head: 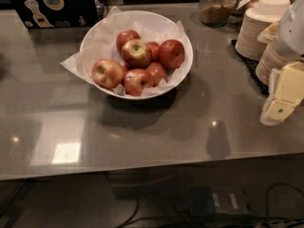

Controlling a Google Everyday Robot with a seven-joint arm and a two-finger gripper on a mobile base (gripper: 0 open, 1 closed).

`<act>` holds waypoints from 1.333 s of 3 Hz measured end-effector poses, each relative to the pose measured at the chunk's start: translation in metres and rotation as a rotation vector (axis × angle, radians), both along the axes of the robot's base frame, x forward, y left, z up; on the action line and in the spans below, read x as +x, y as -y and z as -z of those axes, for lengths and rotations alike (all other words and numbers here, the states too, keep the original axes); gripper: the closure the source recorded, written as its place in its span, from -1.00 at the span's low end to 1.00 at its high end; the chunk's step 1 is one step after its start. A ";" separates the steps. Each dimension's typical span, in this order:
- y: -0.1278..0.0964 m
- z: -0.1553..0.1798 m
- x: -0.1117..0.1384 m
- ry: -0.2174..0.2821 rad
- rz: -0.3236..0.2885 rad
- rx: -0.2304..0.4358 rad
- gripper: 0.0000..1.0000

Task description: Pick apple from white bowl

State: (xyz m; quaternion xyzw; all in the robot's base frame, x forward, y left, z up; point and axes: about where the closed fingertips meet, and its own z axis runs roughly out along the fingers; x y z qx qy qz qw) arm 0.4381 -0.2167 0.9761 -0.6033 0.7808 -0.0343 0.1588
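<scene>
The white bowl [102, 30], lined with crinkled white paper, stands on the grey counter at upper centre and holds several apples. The palest apple [107, 73], yellow-gold with an orange-red blush, lies at the bowl's front left. Darker red apples fill the middle and right, and one with a greenish-yellow top [136, 52] sits on the pile. My gripper [281, 98] shows at the right edge as pale yellow and white blocks, well to the right of the bowl and apart from it, above the counter.
Stacks of beige paper bowls [259, 27] stand at the back right, just behind the gripper, on a black mat. A glass jar [217, 6] of grains stands behind the bowl. A dark box with stickers [52, 4] is at back left. The counter's front edge runs along the lower part.
</scene>
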 end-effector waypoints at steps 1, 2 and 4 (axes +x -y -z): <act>-0.002 0.000 0.002 0.004 -0.003 0.006 -1.00; -0.014 0.000 0.010 0.019 -0.032 0.017 -1.00; -0.084 -0.009 0.037 0.109 -0.231 0.072 -1.00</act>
